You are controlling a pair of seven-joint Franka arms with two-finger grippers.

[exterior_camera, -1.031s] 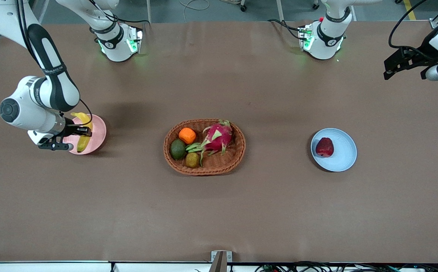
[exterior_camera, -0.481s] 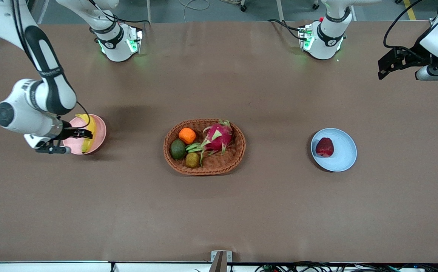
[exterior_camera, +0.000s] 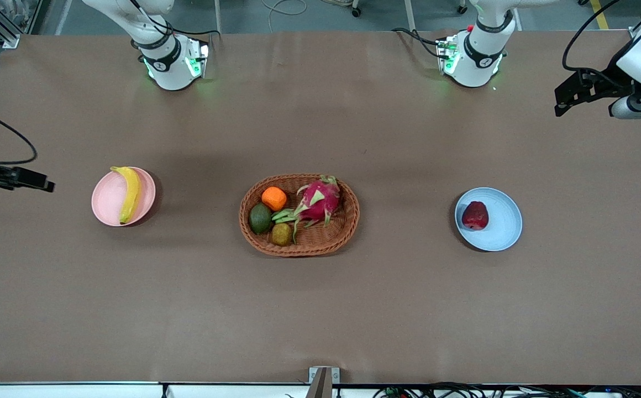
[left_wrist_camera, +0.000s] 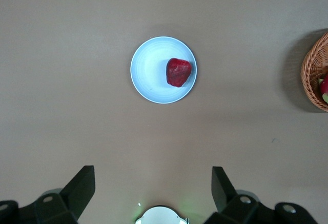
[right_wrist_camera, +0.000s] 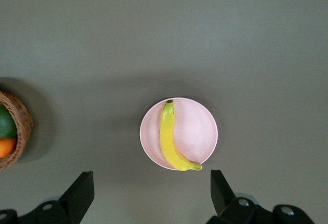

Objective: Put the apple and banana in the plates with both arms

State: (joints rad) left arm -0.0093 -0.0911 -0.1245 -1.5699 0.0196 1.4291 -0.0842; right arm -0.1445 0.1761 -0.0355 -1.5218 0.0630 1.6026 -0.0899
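The yellow banana (exterior_camera: 127, 192) lies on the pink plate (exterior_camera: 106, 200) toward the right arm's end of the table; both also show in the right wrist view, the banana (right_wrist_camera: 169, 142) on the plate (right_wrist_camera: 199, 130). The dark red apple (exterior_camera: 474, 215) sits on the light blue plate (exterior_camera: 502, 228); the left wrist view shows the apple (left_wrist_camera: 178, 72) and its plate (left_wrist_camera: 150, 70). My right gripper (exterior_camera: 37, 182) is open and empty, high up by the table's end, away from the pink plate; its jaws (right_wrist_camera: 151, 193) stand wide apart. My left gripper (exterior_camera: 566, 102) is open and empty, high over the table's other end (left_wrist_camera: 154, 189).
An oval wicker basket (exterior_camera: 355, 213) stands mid-table between the two plates, holding a pink dragon fruit (exterior_camera: 318, 201), an orange (exterior_camera: 273, 198), a green avocado (exterior_camera: 260, 218) and a brownish fruit (exterior_camera: 282, 234). The basket's rim shows in both wrist views (left_wrist_camera: 310, 75) (right_wrist_camera: 23, 126).
My right gripper has let go of the banana, lifted off the pink plate and pulled away toward the table's end. The banana stays on the plate. The left arm barely moved.
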